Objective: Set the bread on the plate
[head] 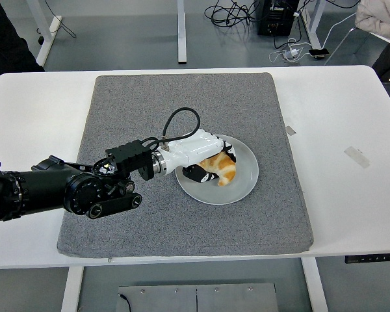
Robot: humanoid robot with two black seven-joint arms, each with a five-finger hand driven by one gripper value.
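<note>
The fingers point(205, 170) of the left hand point(198, 156) curl around the bread point(222, 168), pinching it low over the white plate point(245, 183), which sits on a grey mat point(182, 104) on the white surface point(351, 117), the black left arm point(58, 188) reaching in from the left edge.
</note>
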